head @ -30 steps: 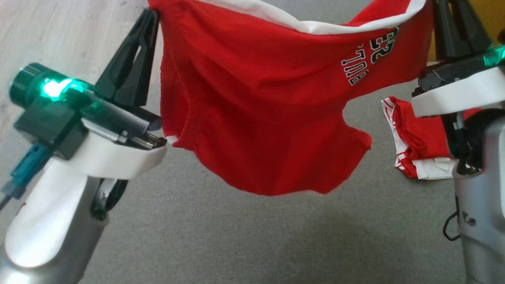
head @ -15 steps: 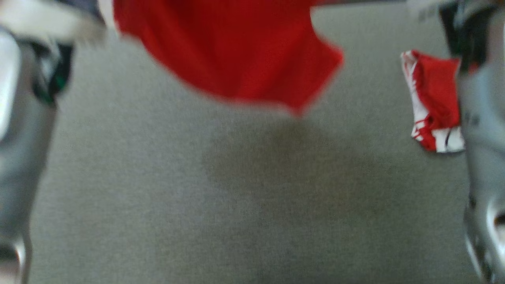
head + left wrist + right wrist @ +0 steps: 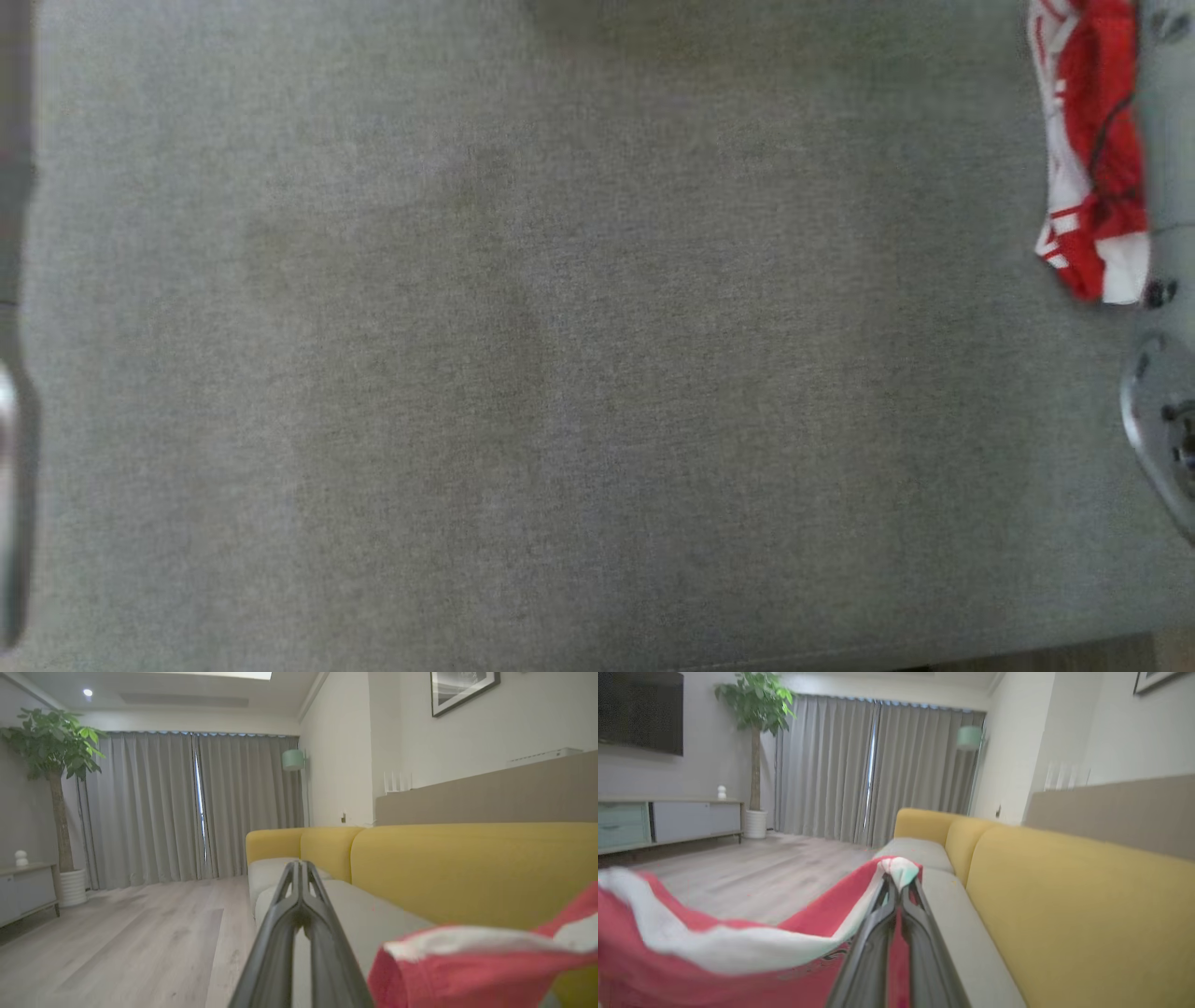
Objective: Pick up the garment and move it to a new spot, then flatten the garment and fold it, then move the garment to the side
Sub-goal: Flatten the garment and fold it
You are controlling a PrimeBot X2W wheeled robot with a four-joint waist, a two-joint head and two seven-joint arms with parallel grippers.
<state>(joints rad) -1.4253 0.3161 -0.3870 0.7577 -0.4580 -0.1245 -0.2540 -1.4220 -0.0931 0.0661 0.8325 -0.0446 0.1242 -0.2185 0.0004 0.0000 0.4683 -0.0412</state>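
Jersey (image 3: 738,947) aloft, mid-carry; right gripper (image 3: 899,887) pinches its trim, left gripper (image 3: 301,870) pressed together, hold unclear. Next we lay it flat on seat cushion (image 3: 560,373).

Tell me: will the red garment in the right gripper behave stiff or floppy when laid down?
Probably floppy: the red garment sags in a curve from the right gripper. Likely light, since a pinch on its white edge seems to hold it. It may crumple when laid.
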